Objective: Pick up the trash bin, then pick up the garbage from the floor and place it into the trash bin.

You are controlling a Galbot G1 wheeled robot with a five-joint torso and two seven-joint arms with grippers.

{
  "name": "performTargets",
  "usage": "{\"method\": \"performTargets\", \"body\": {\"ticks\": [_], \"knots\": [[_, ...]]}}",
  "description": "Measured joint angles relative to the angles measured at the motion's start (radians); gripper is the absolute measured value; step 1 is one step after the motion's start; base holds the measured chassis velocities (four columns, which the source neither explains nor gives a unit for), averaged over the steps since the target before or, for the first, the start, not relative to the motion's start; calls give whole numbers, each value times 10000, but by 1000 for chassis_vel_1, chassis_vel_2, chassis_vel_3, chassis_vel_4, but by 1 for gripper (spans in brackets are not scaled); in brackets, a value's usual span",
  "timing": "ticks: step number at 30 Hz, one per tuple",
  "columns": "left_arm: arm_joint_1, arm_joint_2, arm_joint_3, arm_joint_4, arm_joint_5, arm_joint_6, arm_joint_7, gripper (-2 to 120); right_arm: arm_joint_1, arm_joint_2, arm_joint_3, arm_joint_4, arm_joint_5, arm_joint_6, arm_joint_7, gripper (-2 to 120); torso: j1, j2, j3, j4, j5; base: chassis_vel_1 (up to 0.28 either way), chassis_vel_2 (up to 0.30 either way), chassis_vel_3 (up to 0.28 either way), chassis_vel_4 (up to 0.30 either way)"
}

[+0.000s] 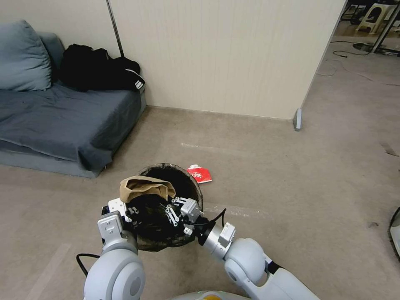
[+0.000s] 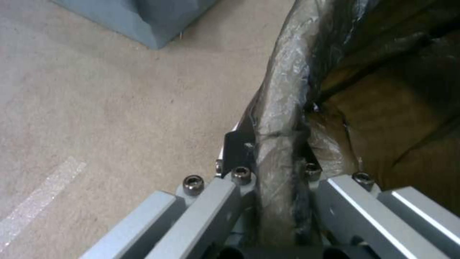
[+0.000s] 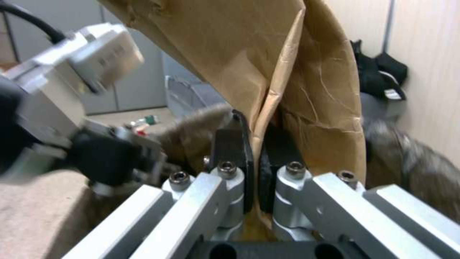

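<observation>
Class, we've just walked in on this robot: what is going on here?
The left gripper is clamped on the rim of the trash bin, holding it in front of the robot. The right gripper pinches a brown paper bag over the bin's mouth. A red wrapper lies on the floor just beyond the bin.

- The floor (image 1: 266, 175) is a plain beige-grey carpet running from the sofa to the partition wall.
- A red wrapper (image 1: 199, 173) lies flat on the floor, just beside the far rim of the trash bin (image 1: 175, 171).
- A grey-blue sofa (image 1: 66, 121) stands on the floor at the left, against the wall.
- On the sofa rest a blue cushion (image 1: 21, 58) and a heap of black clothes (image 1: 100, 68).
- A pale strip of tape (image 1: 48, 271) is stuck to the floor near the left arm.
- Cables (image 1: 346, 54) trail across the floor at the far right.
</observation>
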Motion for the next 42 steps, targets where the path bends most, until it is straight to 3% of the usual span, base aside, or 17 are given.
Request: {"method": "performTargets", "body": {"ticks": [11, 18, 20, 22, 24, 26, 29, 36, 39, 42], "knots": [[-14, 41, -48, -41, -55, -2, 12, 0, -95, -122, -130, 39, -95, -32, 328, 34, 0, 0, 0, -1, -2, 0, 0, 0, 0], [-87, 92, -78, -41, -74, 0, 23, 0, -147, -195, -66, 41, -103, 21, 316, 64, 0, 0, 0, -1, -2, 0, 0, 0, 0], [-89, 93, -79, -41, -75, 0, 23, 0, -150, -197, -63, 43, -103, 23, 316, 65, 0, 0, 0, -1, -1, 0, 0, 0, 0], [-99, 99, -88, -41, -81, 1, 23, 0, -175, -215, -52, 47, -103, 29, 311, 79, 0, 0, 0, -1, -1, 0, 0, 0, 0], [-101, 99, -88, -41, -81, 1, 24, 0, -176, -218, -52, 47, -103, 31, 311, 80, 0, 0, 0, -1, -1, 0, 0, 0, 0], [-107, 95, -88, -41, -81, 3, 23, 0, -186, -241, -42, 52, -108, 42, 307, 93, 0, 0, 0, -1, -1, 0, 0, 0, 0], [-113, 97, -91, -41, -82, 6, 23, 0, -208, -282, -30, 107, -115, 44, 307, 99, 0, 0, 0, -1, -1, 0, 0, 0, 0], [-140, 125, -133, -32, -81, 13, 23, 0, -316, -341, 181, 569, -373, 126, 403, 100, -1, 0, 0, -1, -1, 0, 0, 0, 0], [-141, 200, -243, 85, -33, -7, 94, 0, -726, -186, 1141, 1996, -831, 245, 764, 100, 0, 0, 0, -2, -1, 0, 0, 0, 0], [-148, 219, -286, 191, 412, -55, 263, 0, -961, -5, 1685, 2646, -933, 217, 1038, 100, 0, 0, 0, -2, -3, 0, 0, 0, 0]]}}
